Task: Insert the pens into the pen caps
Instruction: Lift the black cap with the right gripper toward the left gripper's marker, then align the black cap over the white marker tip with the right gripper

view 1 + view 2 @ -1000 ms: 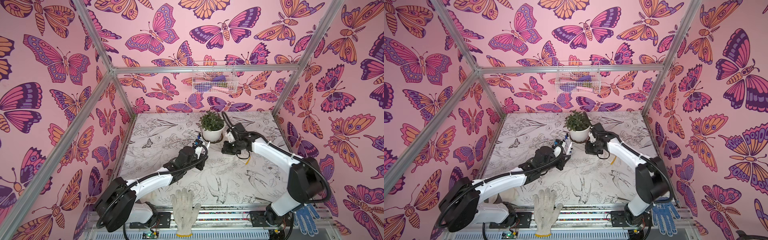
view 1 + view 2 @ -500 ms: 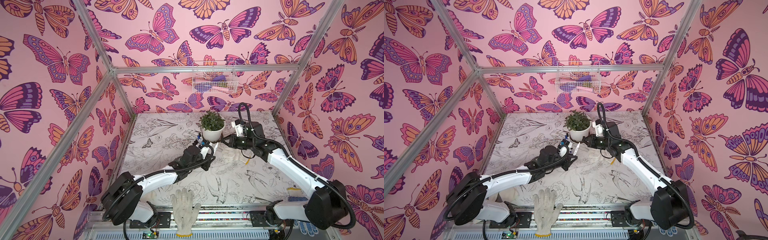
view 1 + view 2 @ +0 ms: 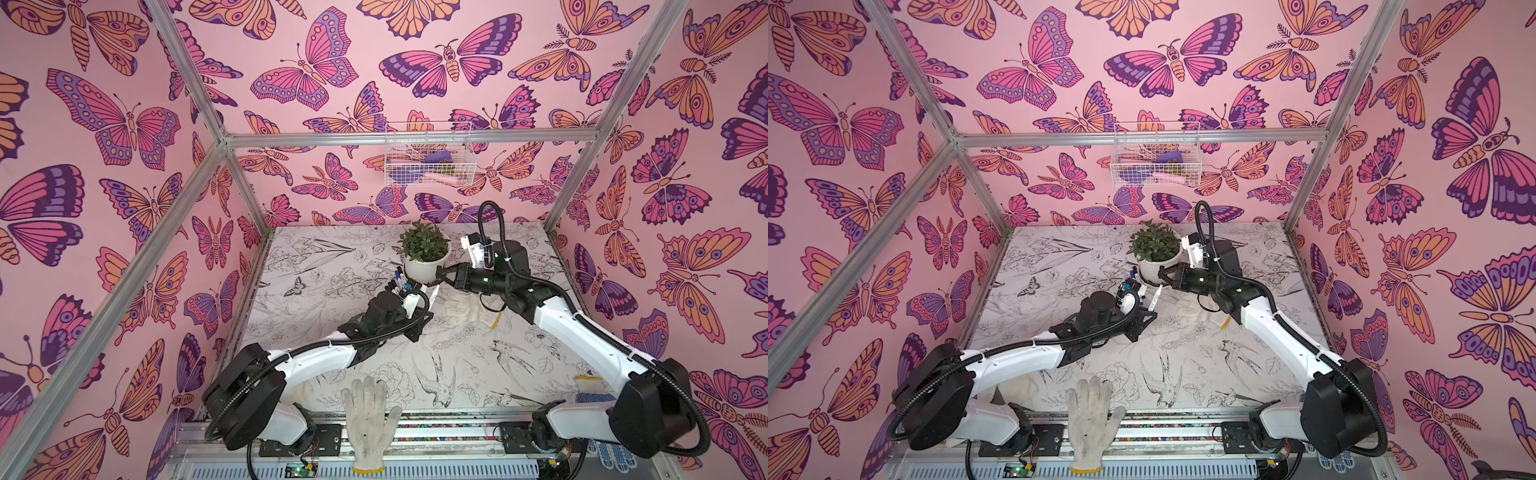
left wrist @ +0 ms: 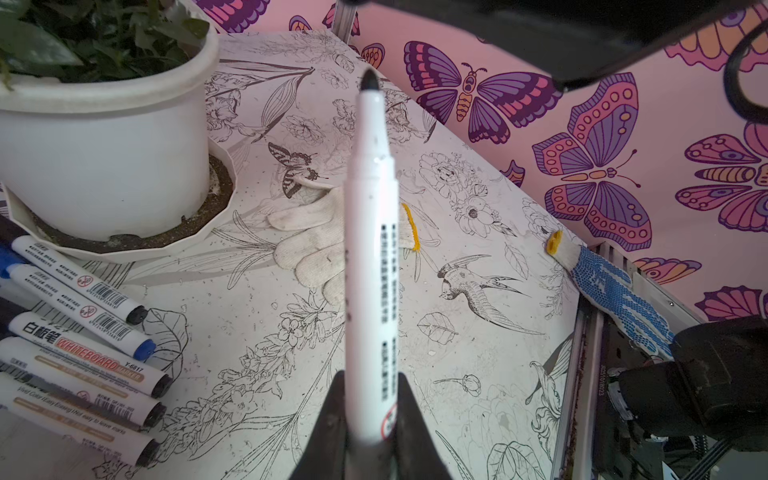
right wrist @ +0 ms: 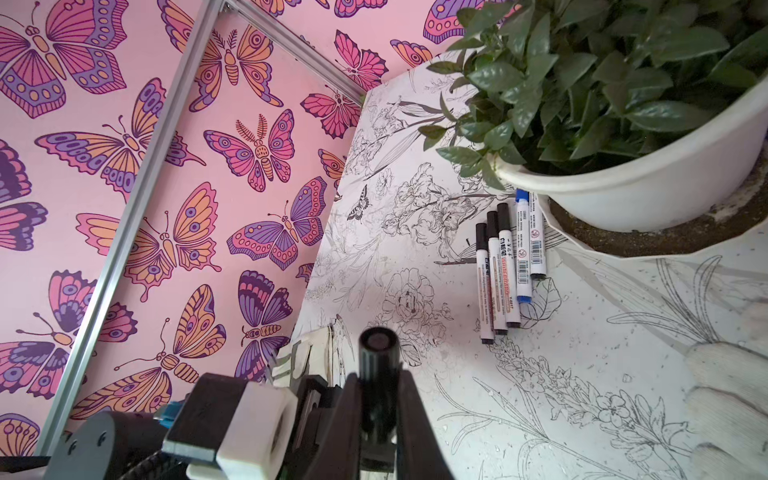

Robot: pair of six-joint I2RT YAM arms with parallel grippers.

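Nearest, well short of the pot (image 3: 424, 269), the left gripper (image 4: 370, 388) is clamped on the tail of an uncapped pen (image 4: 370, 249). The barrel runs straight out from the jaws, bare black tip leading toward the pot. Beyond the tip, just in front of the pot, the right gripper (image 5: 378, 386) is closed on a black cap (image 5: 379, 357) that sticks out past its fingertips. The outward end looks like the open mouth, though I cannot be sure. Tip and cap are near but apart. The pen's long axis heads for the pot, while the cap's axis comes in across it from the right arm's side, so the lines cross rather than coincide; neither wrist view shows the other part dead ahead. I judge the coming move turns on swinging a wrist until mouth faces tip on one line, then closing the gap. Farthest, just beside the pot on the left arm's side, a row of capped pens (image 5: 505, 266) lies side by side, apparently finished
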